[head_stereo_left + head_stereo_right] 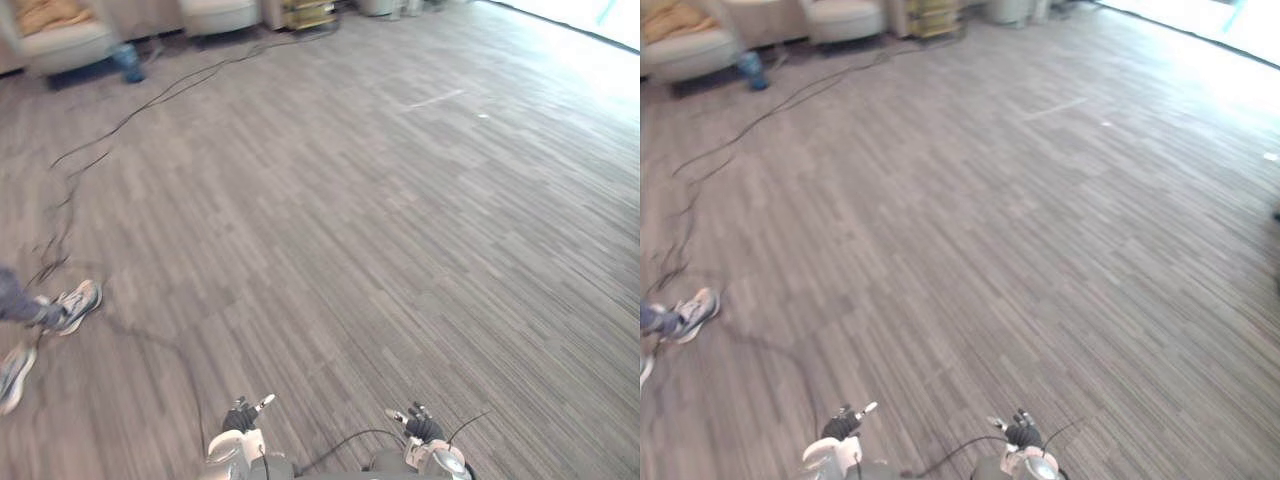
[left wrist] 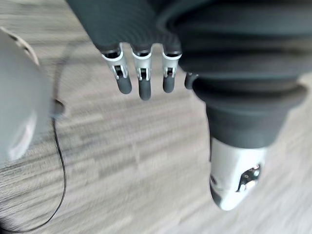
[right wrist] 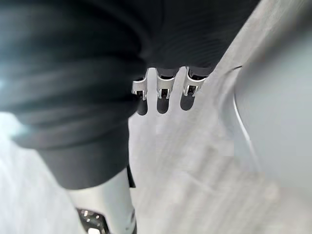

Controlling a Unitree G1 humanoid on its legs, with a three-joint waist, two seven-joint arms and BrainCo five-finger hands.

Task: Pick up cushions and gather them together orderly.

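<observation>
A tan cushion (image 1: 50, 12) lies on the seat of a pale armchair (image 1: 65, 42) at the far left of the room, also seen as the tan cushion (image 1: 675, 18) in the right eye view. Both hands hang low at the near edge, far from it. My left hand (image 1: 240, 415) is open, its fingers (image 2: 141, 73) straight over the grey carpet and holding nothing. My right hand (image 1: 422, 426) is open too, with its fingers (image 3: 163, 92) relaxed and nothing in them.
A second pale armchair (image 1: 215, 14) stands beside the first, with a blue object (image 1: 128, 62) on the floor between them. A yellow rack (image 1: 308, 12) is at the back wall. A person's shoes (image 1: 70, 305) are at the left edge. Wide striped carpet (image 1: 380, 230) stretches ahead.
</observation>
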